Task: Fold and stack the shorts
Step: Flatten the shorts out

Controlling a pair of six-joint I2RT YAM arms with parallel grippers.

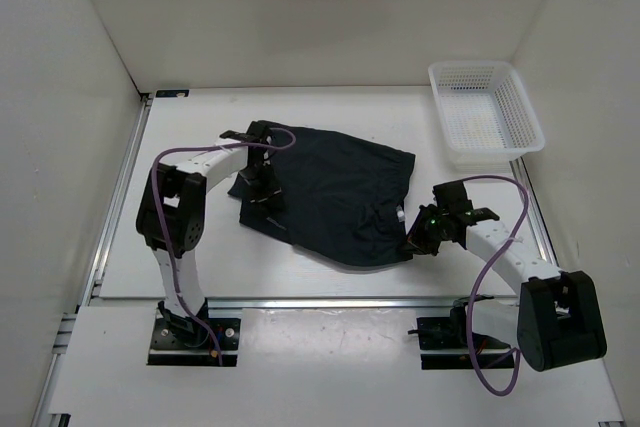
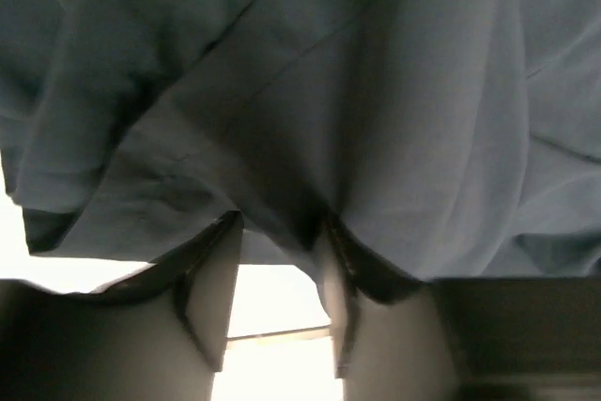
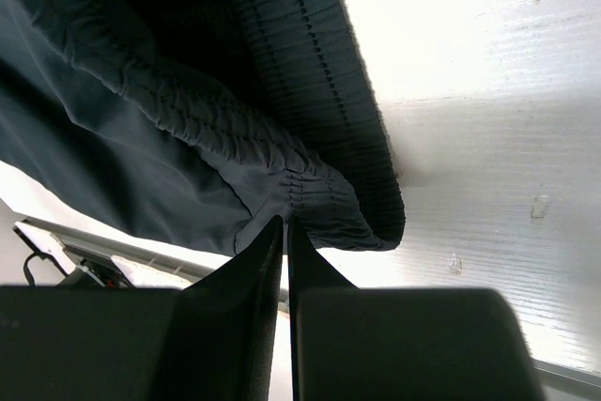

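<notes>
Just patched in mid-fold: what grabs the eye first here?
The shorts, a dark sprawl at centre, dominate the top view. The right gripper has its jaws shut on the near corner of the waistband, while the left gripper meets the fabric at the opposite edge. A white basket stands at the far right corner.

The shorts [image 1: 330, 197] lay spread at the middle of the surface [image 1: 200, 257]. The basket [image 1: 527, 107] sat behind them to the right, well apart, in the far right corner. The left fingers [image 2: 211, 298] stood at the shorts' left edge. The right fingers [image 3: 244, 307] met the waistband [image 3: 235, 129] at the near right corner.
</notes>
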